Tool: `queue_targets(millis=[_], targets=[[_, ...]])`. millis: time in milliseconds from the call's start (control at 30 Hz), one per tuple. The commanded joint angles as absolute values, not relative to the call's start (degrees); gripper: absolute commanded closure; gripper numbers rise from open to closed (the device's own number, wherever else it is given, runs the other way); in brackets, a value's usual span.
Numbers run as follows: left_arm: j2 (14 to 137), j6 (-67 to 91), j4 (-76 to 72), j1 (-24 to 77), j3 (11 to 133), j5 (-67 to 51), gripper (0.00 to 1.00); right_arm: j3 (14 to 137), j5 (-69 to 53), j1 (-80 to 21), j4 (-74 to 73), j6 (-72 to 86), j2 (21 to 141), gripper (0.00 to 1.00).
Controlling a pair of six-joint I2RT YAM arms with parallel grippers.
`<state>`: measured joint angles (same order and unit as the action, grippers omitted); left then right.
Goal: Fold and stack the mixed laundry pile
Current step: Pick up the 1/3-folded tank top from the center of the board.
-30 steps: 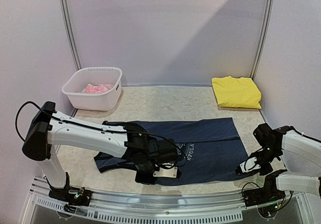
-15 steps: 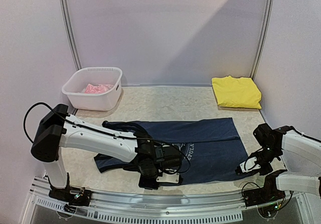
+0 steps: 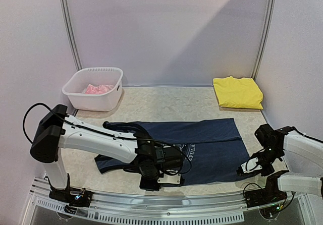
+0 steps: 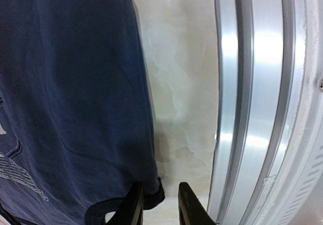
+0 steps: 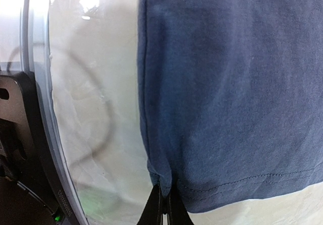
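1. Left gripper [image 4: 160, 185]: we see a slim gap between its fingers [image 4: 133, 207], with the hem of the navy tank top [image 4: 75, 83] sitting in it. Right gripper [image 5: 164, 192] is pinched closed on a hem corner.
2. That top lies spread on the table [image 3: 166, 104]; the left arm [image 3: 96, 136] hides most of its print.
3. White basket [image 3: 81, 98] sits back left.
4. Yellow garment [image 3: 237, 92], folded, back right.
5. Pink garment [image 3: 98, 89] in the basket, mostly hidden by its wall.
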<state>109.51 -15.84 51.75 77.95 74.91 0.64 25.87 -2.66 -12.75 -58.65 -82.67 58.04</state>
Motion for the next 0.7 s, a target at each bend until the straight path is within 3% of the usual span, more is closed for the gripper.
queue_targets(millis=[0,233,467,667], targets=[[110.25,-15.12,51.46,79.08,73.17,3.55,0.73,25.22,-2.55,-12.92,-58.01,-82.00,58.27,0.97],[112.14,-15.57,49.94,79.39,70.75,11.92,0.74,25.24,-2.42,-12.92,-58.00,-81.67,58.60,0.97],[109.55,-14.96,47.51,79.49,70.06,11.17,0.83,25.53,-2.29,-12.96,-58.51,-81.26,58.20,0.98],[108.00,-14.71,48.72,79.42,71.09,8.98,0.99,27.89,-3.03,-12.92,-60.75,-80.30,57.93,0.99]])
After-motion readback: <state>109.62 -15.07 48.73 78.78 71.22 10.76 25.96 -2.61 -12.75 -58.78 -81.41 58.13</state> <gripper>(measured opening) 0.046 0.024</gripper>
